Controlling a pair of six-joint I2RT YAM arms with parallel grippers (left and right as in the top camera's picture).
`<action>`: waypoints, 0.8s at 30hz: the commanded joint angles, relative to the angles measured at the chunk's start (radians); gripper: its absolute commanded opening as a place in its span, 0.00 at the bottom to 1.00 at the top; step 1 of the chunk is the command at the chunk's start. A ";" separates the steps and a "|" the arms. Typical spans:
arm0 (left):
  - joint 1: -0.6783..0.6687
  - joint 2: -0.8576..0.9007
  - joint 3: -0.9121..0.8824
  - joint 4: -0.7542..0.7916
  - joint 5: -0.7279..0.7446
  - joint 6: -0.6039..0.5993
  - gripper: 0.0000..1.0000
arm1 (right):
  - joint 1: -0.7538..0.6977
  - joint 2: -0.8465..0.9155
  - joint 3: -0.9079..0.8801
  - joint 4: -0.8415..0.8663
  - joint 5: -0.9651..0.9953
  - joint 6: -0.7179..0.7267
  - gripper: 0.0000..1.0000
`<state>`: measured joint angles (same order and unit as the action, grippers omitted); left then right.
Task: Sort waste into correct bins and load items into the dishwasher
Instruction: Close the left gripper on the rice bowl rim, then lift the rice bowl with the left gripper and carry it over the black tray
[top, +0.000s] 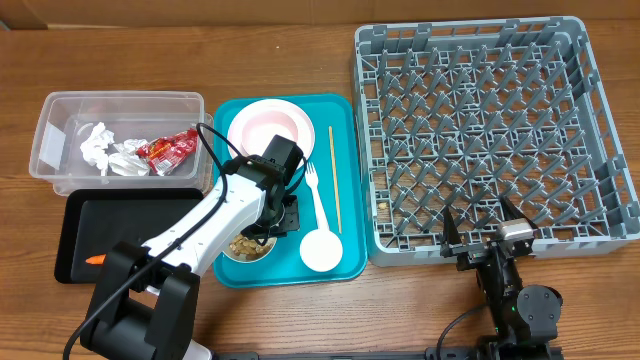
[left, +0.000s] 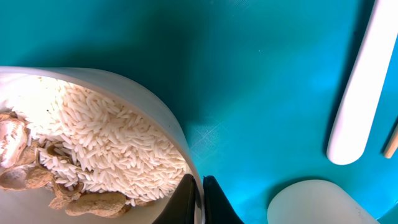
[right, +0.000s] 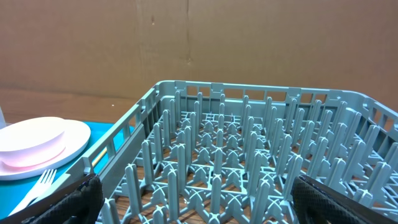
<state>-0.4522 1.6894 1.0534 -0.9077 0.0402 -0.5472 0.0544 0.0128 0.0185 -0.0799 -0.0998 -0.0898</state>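
White bowl (left: 112, 76) of rice (left: 106, 143), rim pinched in left gripper (left: 200, 198)

Bowl (top: 247, 250) on middle tray (top: 348, 200), rack (top: 480, 120) to right, tub (top: 60, 112) to left

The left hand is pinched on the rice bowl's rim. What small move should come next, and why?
Probably lift the bowl straight up off the teal tray. The left hand is shut on its rim, rice and shells are inside, and the black tray with the carrot looks the likely place to tip them.
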 joint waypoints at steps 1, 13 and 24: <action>-0.006 0.006 -0.001 0.002 0.012 0.001 0.04 | 0.005 -0.008 -0.011 0.004 0.001 -0.005 1.00; -0.006 0.005 0.128 -0.147 0.012 0.048 0.04 | 0.005 -0.008 -0.011 0.004 0.001 -0.005 1.00; 0.000 0.004 0.315 -0.288 0.001 0.080 0.04 | 0.005 -0.008 -0.011 0.004 0.001 -0.005 1.00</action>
<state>-0.4519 1.6894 1.3037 -1.1694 0.0460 -0.5079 0.0544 0.0128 0.0185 -0.0799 -0.0998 -0.0898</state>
